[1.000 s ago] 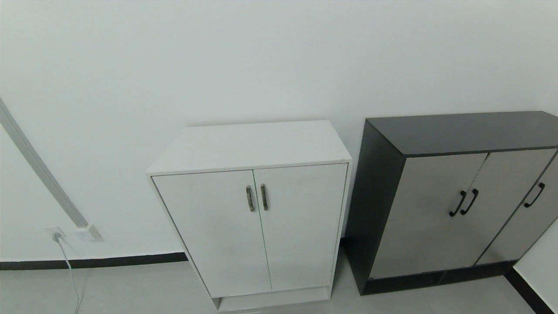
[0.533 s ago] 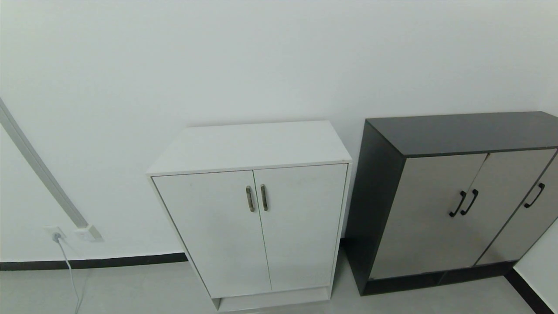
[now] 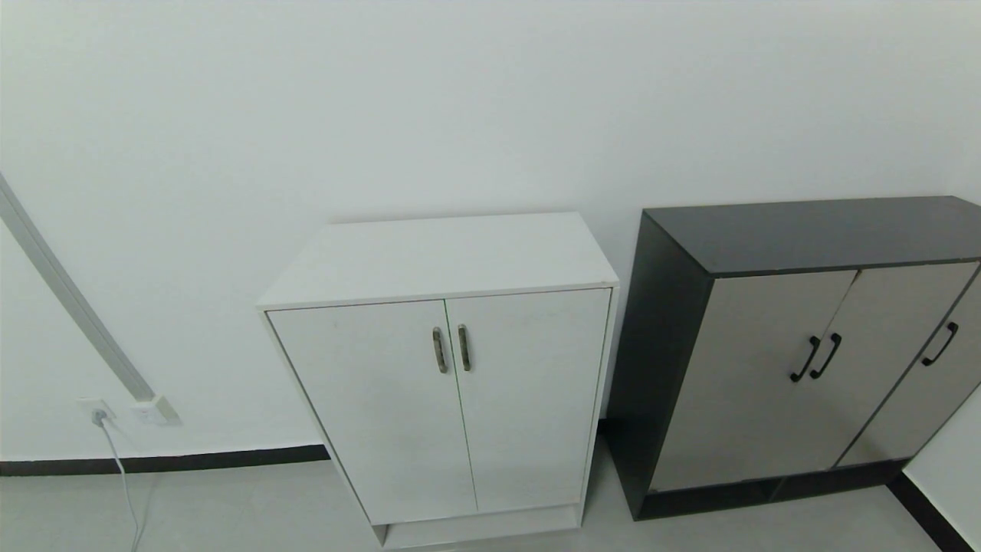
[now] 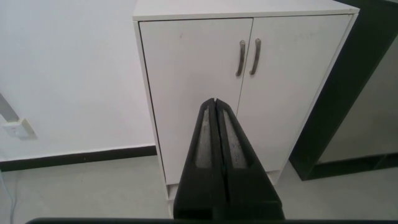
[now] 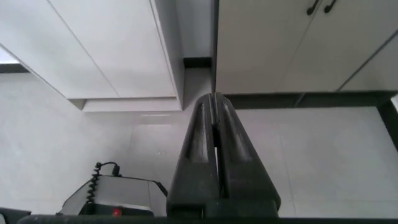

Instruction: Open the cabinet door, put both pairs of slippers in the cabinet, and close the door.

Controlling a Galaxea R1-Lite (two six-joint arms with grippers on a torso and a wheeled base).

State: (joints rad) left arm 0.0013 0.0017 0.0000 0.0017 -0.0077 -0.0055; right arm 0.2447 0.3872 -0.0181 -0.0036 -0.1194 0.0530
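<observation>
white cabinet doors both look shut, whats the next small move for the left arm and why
Probably advance the left gripper toward the left door handle of the white cabinet, opening it on the way. The cabinet is fully closed, and the gripper is shut, empty and well short of the cabinet front, so nothing can go inside yet.

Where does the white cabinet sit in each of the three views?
Head view: white cabinet in the centre, shut.
Left wrist view: its front, beyond the left pincer.
Right wrist view: its lower front, beyond the right pincer.
Shared landmark: the dark cabinet beside it.
</observation>
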